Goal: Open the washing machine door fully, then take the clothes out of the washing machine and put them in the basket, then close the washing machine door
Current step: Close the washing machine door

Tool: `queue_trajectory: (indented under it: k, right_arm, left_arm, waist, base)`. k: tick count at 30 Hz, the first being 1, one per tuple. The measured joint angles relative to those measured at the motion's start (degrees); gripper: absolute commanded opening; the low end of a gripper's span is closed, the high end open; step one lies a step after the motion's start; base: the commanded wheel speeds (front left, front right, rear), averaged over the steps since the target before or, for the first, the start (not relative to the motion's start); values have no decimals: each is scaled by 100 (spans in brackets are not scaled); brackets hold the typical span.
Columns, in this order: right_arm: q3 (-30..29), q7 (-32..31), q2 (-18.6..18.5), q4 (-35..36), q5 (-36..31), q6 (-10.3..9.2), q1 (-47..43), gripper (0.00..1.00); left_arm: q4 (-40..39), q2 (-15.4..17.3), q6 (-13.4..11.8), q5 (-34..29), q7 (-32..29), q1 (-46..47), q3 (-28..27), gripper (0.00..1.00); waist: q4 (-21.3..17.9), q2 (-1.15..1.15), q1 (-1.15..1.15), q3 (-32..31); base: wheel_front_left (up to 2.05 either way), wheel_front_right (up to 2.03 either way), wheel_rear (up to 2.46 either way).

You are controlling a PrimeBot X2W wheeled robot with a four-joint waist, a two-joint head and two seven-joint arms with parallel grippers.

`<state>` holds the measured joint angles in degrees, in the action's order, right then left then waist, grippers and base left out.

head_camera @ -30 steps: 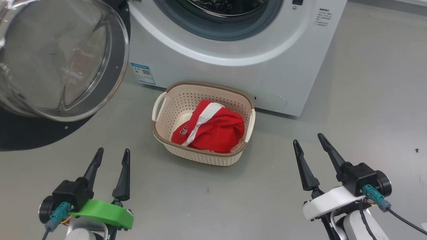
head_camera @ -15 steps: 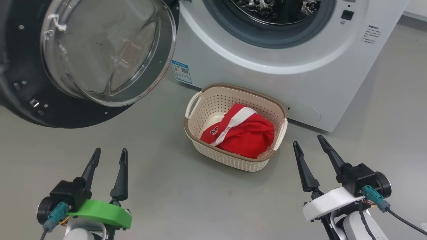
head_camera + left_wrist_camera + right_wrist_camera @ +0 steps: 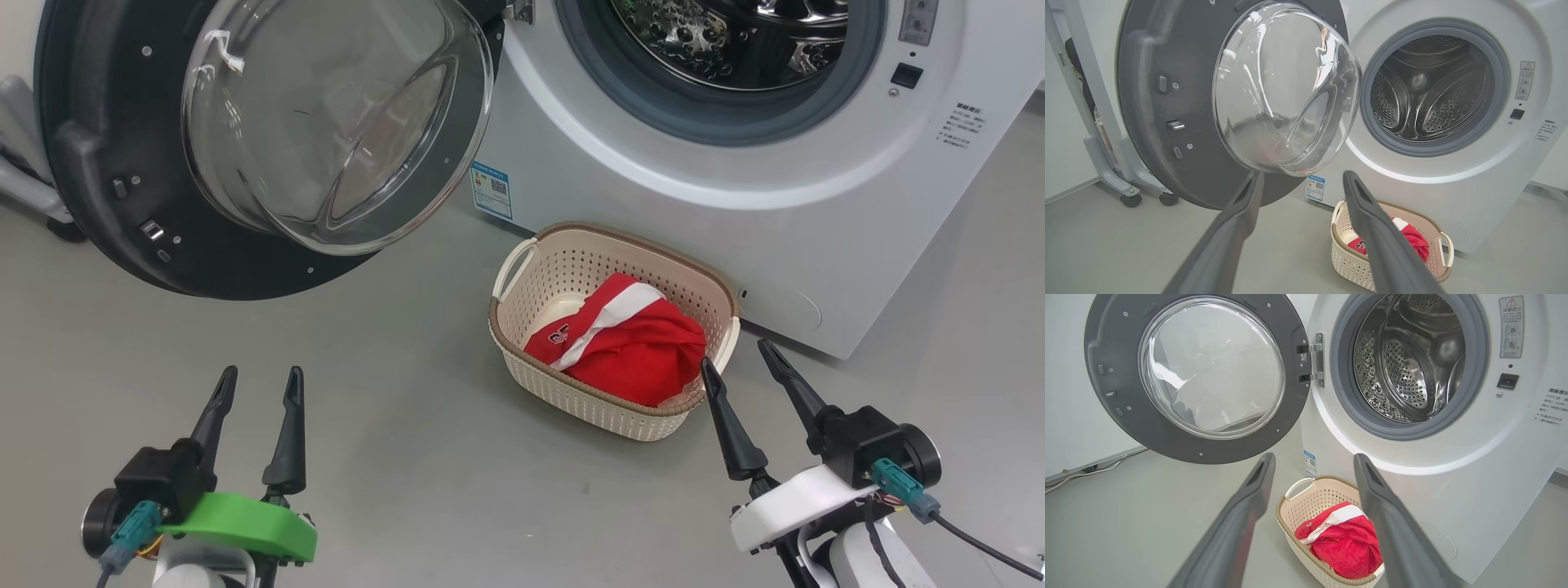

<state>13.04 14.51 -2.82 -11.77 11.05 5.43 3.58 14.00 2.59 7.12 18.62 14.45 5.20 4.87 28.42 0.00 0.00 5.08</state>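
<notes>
From the head, my left claw (image 3: 260,374) and right claw (image 3: 735,355) both stand released and empty, well above the floor (image 3: 424,457). The door (image 3: 269,139) hangs swung wide, ahead of the left claw and off to its left, well apart from it. The basket (image 3: 604,234) sits against the washer (image 3: 653,196), just ahead of the right claw, with the clothes (image 3: 629,343) heaped inside it. Along my left wrist, the fingers spread wide with nothing between them. The door's glass bulge faces me above their tips, its dark rim runs off leftward, and the drum (image 3: 1433,85) up to the right looks bare of cloth. Along my right wrist, the jaws again gape. The hinge (image 3: 1316,359) sits above them at the door's washer-side edge, so the free edge lies farthest left. I judge the unloading done and closing next. That turns on the free edge lying on my left claw's side, so that arm is the nearer one to swing it rightward.
</notes>
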Motion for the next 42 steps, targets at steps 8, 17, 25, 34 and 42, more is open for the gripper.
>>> queue_trajectory:
  k: [8,17,25,34,42]
  right_arm:
    - [21,0,0,-21,1,4,0,100]
    - [37,0,0,-48,9,4,0,100]
    - [47,0,0,-60,10,5,0,100]
    - [51,0,1,-64,18,36,0,100]
    - [65,0,0,-64,33,46,0,100]
  left_arm:
    - [-27,0,0,0,0,-68,-45,100]
    - [-68,-1,0,0,0,-78,-66,100]
    - [-107,-3,0,-1,0,-82,-80,100]
    - [-146,-5,0,-9,0,-84,-89,100]
    - [-158,-9,0,-25,0,-92,-104,72]
  waist:
    - [26,0,0,-40]
    - [31,0,0,-54]
    - [17,0,0,-44]
    - [-11,0,0,-32]
    - [-26,0,0,-22]
  base:
    - [0,0,0]
    - [0,0,0]
    - [0,0,0]
    - [0,0,0]
    - [0,0,0]
